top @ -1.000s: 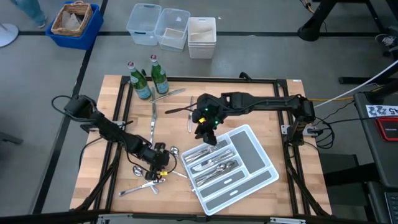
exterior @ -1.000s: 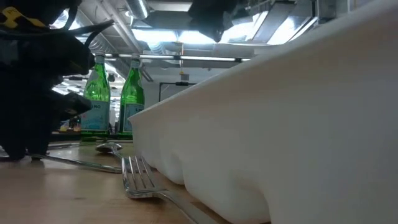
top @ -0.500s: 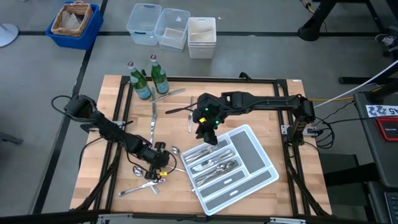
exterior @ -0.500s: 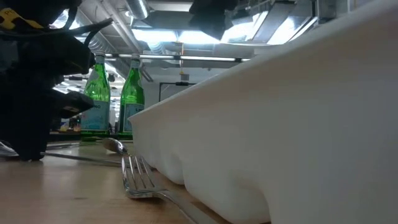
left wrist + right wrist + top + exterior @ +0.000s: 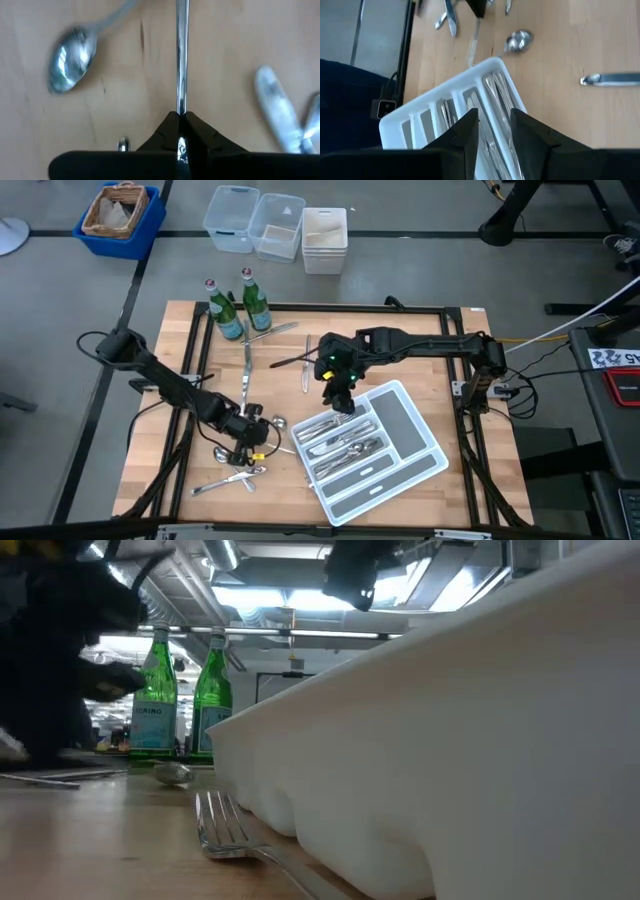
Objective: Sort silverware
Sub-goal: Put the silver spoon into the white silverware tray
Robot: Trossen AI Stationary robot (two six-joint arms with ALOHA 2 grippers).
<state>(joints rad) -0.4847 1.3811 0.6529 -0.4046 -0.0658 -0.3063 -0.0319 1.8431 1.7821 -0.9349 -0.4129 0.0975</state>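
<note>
Gripping a slim metal handle (image 5: 181, 55) between closed fingers, the left gripper (image 5: 252, 432) sits over the loose silverware (image 5: 232, 470) on the wooden table (image 5: 400, 350), left of the white tray (image 5: 420, 442). A spoon (image 5: 70, 56) lies just beside it. The right gripper (image 5: 337, 395) hangs above the tray's near corner with its fingers (image 5: 465, 131) apart, holding nothing. More silverware lies in the tray's compartments.

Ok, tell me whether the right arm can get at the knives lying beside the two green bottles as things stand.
Probably yes. The right end effector hangs open and empty over the tray's near corner, and the knives lie on bare wood by the bottles. The left end effector works farther away, shut on a utensil handle.
</note>
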